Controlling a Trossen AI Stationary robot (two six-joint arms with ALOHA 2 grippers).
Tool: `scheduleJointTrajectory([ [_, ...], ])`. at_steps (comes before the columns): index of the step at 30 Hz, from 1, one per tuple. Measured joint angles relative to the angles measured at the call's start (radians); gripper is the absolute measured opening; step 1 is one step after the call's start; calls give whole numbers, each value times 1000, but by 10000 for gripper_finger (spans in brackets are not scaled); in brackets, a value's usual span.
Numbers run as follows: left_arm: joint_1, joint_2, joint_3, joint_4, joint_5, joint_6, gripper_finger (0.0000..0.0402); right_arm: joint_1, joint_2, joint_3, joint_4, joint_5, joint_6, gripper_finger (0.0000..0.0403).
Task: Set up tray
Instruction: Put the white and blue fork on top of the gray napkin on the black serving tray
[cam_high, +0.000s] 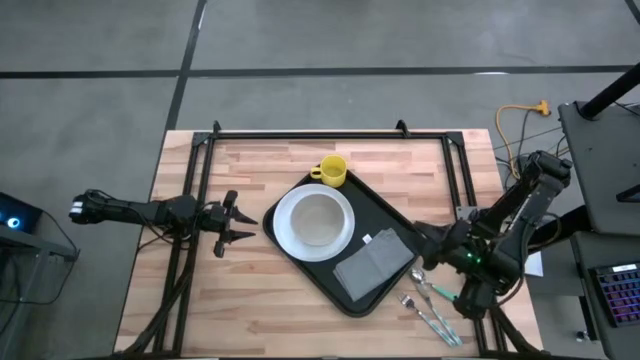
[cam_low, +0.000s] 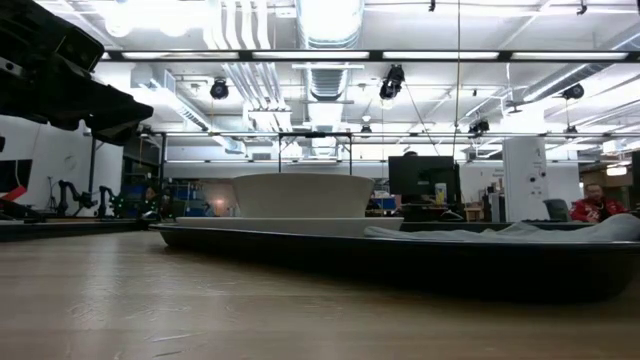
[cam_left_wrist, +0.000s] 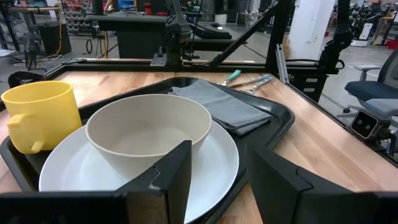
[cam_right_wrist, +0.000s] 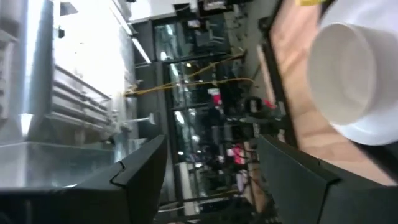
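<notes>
The black tray (cam_high: 392, 222) sits near the middle of the wooden surface (cam_high: 270, 300), turned on a diagonal so its long run goes from 11 o'clock down to 5 o'clock. On it, toward the 10 o'clock end, a white plate (cam_high: 285, 235) carries a cream bowl (cam_high: 317, 217); a yellow mug (cam_high: 332, 171) stands at the tray's 12 o'clock corner, just beside the plate. A folded grey napkin (cam_high: 374, 262) lies flat at the tray's 5 o'clock end.

Over at 9 o'clock, the left gripper (cam_high: 240, 223) hovers just off the tray's edge, jaws spread and released, nothing between them; its wrist camera looks straight at the bowl (cam_left_wrist: 149, 134) and the mug (cam_left_wrist: 38, 115).

At 4 o'clock, the right gripper (cam_high: 425, 247) hangs at the tray's rim next to the napkin, jaws parted wide and empty. Off the tray at 5 o'clock, cutlery (cam_high: 430, 308) with a green-handled piece lies on the bare surface beside that arm.
</notes>
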Motion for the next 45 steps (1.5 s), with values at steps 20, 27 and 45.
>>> scheduleJointTrajectory([
  [20, 0, 0, 0, 0, 0, 0, 136, 0, -2, 110, 8, -55, 1486, 242],
  [27, 0, 0, 0, 0, 0, 0, 136, 0, -2, 110, 9, -56, 2367, 242],
  [45, 0, 0, 0, 0, 0, 0, 136, 0, -2, 110, 26, -392, 3846, 242],
])
